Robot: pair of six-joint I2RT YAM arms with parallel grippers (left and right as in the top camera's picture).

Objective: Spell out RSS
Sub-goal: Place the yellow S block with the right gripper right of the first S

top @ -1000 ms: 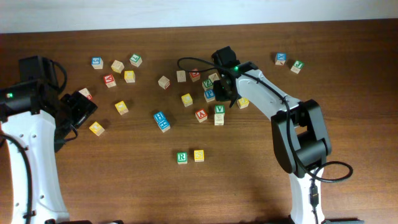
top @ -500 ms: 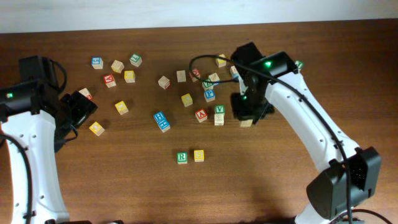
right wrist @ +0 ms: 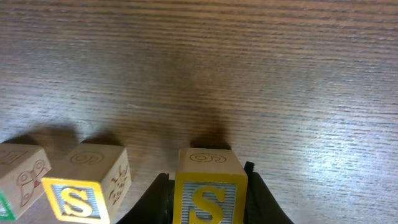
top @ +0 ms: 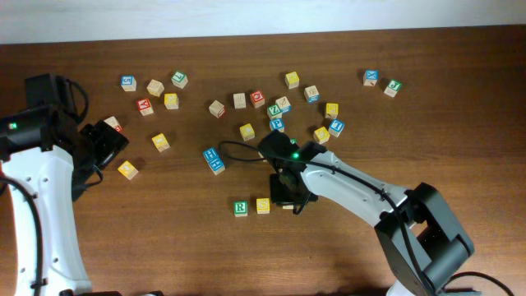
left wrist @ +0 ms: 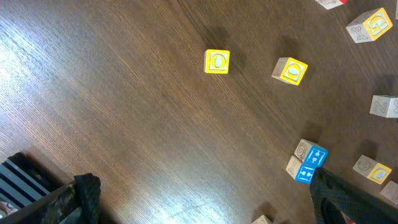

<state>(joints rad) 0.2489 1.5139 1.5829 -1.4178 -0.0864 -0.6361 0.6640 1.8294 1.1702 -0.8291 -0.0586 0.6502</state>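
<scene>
A green R block (top: 240, 209) and a yellow S block (top: 263, 205) sit side by side near the table's front middle. My right gripper (top: 286, 194) is just right of them, shut on a second yellow S block (right wrist: 208, 190), which it holds between its fingers beside the placed S block (right wrist: 84, 183). The R block shows only as a corner in the right wrist view (right wrist: 15, 180). My left gripper (left wrist: 199, 205) is open and empty at the far left over bare wood.
Many loose letter blocks are scattered across the back of the table, such as a blue pair (top: 214, 159), a yellow block (top: 127, 169) and another yellow one (top: 160, 141). Blocks at the far right include a blue one (top: 371, 77).
My right arm has swung from the block cluster at the back toward the front, carrying the S block to just right of the R and S pair. The left arm has not moved.
</scene>
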